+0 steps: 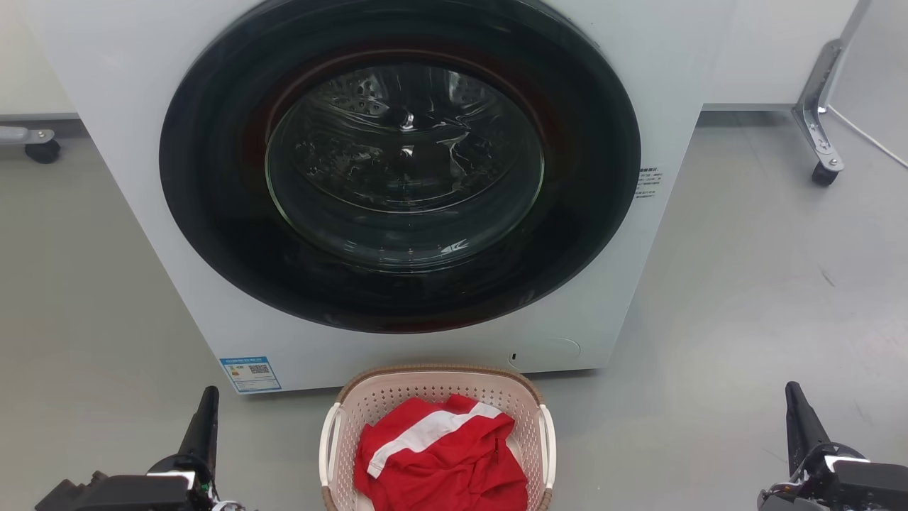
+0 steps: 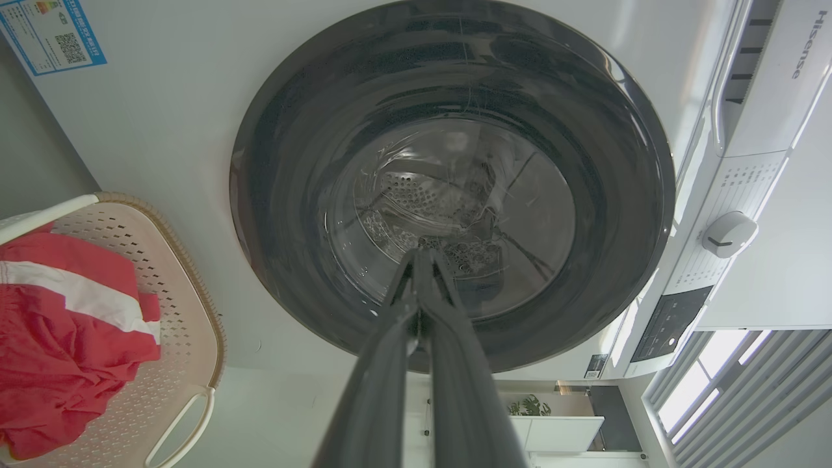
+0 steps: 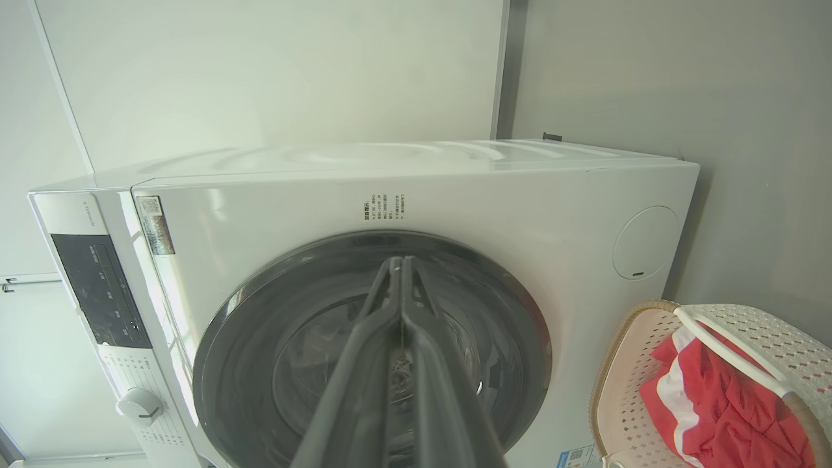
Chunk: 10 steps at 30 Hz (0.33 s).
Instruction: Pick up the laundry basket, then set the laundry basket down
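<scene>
The laundry basket [image 1: 397, 397] stands on the grey floor at the bottom centre of the head view, right in front of the washer. It is pale pink-beige with perforated walls, a brown rim and white side handles, and holds a red garment [image 1: 443, 461] with a white stripe. My left gripper [image 1: 208, 408] is at the lower left, well left of the basket, fingers together and empty. My right gripper [image 1: 796, 404] is at the lower right, far from the basket, also shut and empty. The basket [image 2: 175, 305] shows at the left in the left wrist view and the basket [image 3: 624, 390] at the lower right in the right wrist view.
A white front-loading washer [image 1: 128, 106] with a dark round door [image 1: 401, 163] stands behind the basket. A castor wheel [image 1: 42, 149] sits at the far left and a metal leg with a castor [image 1: 823, 142] at the far right. Grey floor spreads on both sides.
</scene>
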{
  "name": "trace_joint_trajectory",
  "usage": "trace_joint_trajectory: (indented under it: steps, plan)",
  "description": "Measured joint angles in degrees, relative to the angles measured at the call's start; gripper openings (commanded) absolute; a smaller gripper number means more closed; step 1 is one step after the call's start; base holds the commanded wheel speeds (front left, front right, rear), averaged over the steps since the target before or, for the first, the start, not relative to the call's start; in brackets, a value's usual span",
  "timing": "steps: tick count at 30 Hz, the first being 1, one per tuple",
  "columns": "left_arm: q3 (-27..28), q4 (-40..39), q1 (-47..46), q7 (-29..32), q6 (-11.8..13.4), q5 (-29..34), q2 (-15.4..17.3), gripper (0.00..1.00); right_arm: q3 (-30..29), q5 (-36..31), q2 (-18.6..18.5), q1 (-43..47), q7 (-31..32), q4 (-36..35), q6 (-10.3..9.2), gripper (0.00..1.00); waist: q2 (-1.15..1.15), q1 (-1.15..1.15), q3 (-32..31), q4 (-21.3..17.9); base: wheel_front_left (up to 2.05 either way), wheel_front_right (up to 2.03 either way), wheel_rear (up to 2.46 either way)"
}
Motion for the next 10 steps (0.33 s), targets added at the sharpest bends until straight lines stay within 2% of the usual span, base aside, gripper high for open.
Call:
trace_joint_trajectory:
  steps: [10]
  plan:
    - [0.0, 0.0, 0.0, 0.0, 0.0, 0.0, 0.0, 0.0, 0.0, 0.0, 0.0, 0.0, 0.0, 0.0, 0.0, 0.0, 0.0, 0.0, 0.0, 0.0, 0.0, 0.0, 0.0]
